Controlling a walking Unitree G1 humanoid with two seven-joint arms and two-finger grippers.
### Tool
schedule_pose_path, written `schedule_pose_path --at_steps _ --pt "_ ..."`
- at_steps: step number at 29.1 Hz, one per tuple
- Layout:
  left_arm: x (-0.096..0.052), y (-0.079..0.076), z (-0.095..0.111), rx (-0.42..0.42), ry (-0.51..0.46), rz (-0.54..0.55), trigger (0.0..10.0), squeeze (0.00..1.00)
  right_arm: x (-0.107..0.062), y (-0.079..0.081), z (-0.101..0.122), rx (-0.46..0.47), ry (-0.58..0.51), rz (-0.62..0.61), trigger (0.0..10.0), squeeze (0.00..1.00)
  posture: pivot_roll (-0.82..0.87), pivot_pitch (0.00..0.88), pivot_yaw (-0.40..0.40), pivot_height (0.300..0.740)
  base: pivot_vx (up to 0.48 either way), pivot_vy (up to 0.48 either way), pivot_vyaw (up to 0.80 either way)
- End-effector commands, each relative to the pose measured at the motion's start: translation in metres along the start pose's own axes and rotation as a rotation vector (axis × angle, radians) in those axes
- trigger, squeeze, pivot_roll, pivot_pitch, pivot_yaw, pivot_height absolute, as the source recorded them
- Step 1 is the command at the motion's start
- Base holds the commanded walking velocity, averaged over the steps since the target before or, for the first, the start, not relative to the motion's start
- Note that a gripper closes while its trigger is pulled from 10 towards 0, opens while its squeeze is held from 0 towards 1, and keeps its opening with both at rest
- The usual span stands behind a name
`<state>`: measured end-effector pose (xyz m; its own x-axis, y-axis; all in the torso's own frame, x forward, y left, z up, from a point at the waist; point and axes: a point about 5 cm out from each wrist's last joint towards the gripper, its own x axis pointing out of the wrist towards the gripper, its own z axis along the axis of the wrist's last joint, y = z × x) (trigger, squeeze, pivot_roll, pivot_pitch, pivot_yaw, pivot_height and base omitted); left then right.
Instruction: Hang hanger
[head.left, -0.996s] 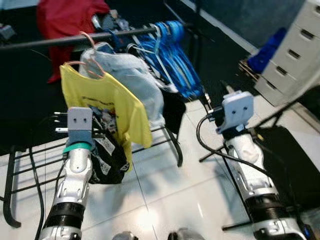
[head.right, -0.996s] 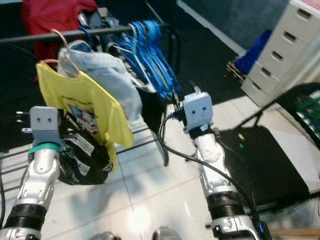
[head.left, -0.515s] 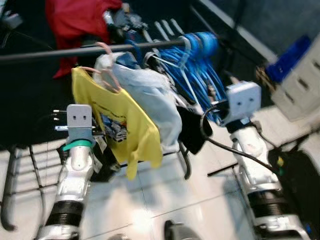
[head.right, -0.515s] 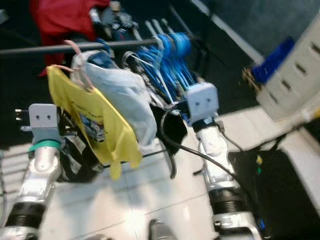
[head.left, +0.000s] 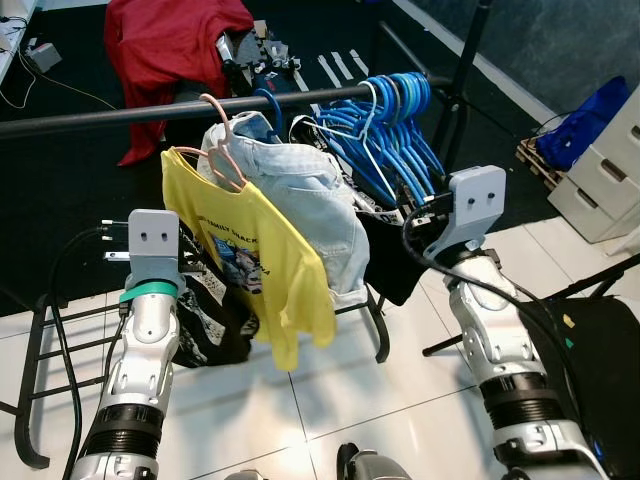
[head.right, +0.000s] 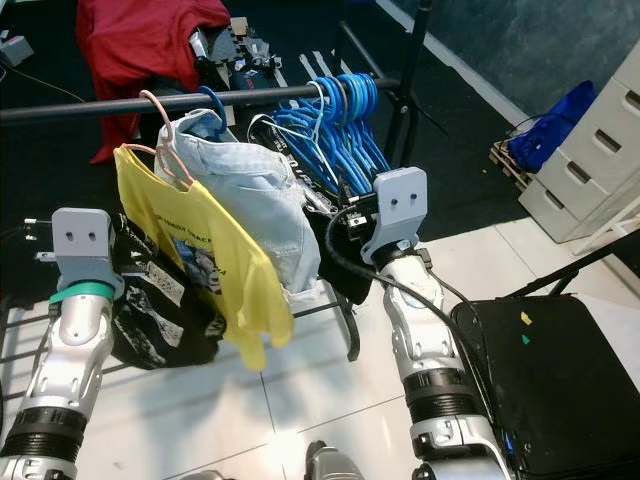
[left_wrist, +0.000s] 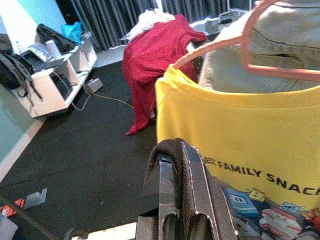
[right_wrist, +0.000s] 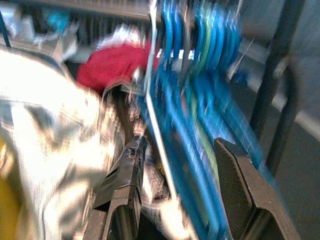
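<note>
A yellow t-shirt (head.left: 255, 260) hangs on a pink hanger (left_wrist: 215, 47), just below the black rail (head.left: 100, 112). Behind it, a pale denim garment (head.left: 310, 195) hangs from a blue hook (head.left: 213, 108) at the rail. My left gripper (left_wrist: 185, 200) is shut, its tips close in front of the yellow shirt, and dark cloth is pinched between them. Beside a bunch of blue hangers (head.left: 395, 120) on the rail is my right wrist (head.left: 472, 205). My right gripper (right_wrist: 180, 165) is open, with blurred blue hangers (right_wrist: 200, 100) ahead of its fingers (right_wrist: 125, 175).
A red garment (head.left: 170, 50) lies behind the rail and a black one (head.left: 215, 320) hangs low by my left arm. The rack's lower bars (head.left: 40, 340) stand on the white tiles. White drawers (head.left: 605, 180), a blue bag (head.left: 585, 125) and a black case (head.right: 540, 390) are to the right.
The whole picture has swung and steadied, so the camera moved. My right wrist now sits closer to the blue hangers. The left arm stays beside the yellow shirt.
</note>
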<state>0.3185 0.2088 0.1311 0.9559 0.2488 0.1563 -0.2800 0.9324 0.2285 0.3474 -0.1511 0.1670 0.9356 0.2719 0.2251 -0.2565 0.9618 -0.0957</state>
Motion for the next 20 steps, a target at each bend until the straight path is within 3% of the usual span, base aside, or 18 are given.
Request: schedule_pose_path --at_steps 1,5,13,20 --pt "0.002 0.003 0.010 0.012 -0.041 -0.012 10.0 0.00 0.003 0.001 -0.010 0.029 0.059 0.071 10.0 0.00 0.00 0.080 0.060 0.740 0.000 0.000 0.00" --pt "0.002 0.007 0.014 0.023 -0.052 -0.014 10.0 0.00 0.009 0.000 -0.010 0.040 0.082 0.112 10.0 0.00 0.04 0.104 0.062 0.740 0.000 0.000 0.00" --pt "-0.001 0.018 0.019 0.043 -0.066 -0.002 10.0 0.00 0.031 -0.008 0.007 -0.028 0.050 0.122 10.0 0.00 0.07 0.108 0.058 0.740 0.000 0.000 0.00" --pt "-0.002 0.017 0.019 0.045 -0.063 -0.006 10.0 0.00 0.034 -0.014 0.009 -0.020 0.052 0.114 10.0 0.00 0.07 0.110 0.068 0.740 0.000 0.000 0.00"
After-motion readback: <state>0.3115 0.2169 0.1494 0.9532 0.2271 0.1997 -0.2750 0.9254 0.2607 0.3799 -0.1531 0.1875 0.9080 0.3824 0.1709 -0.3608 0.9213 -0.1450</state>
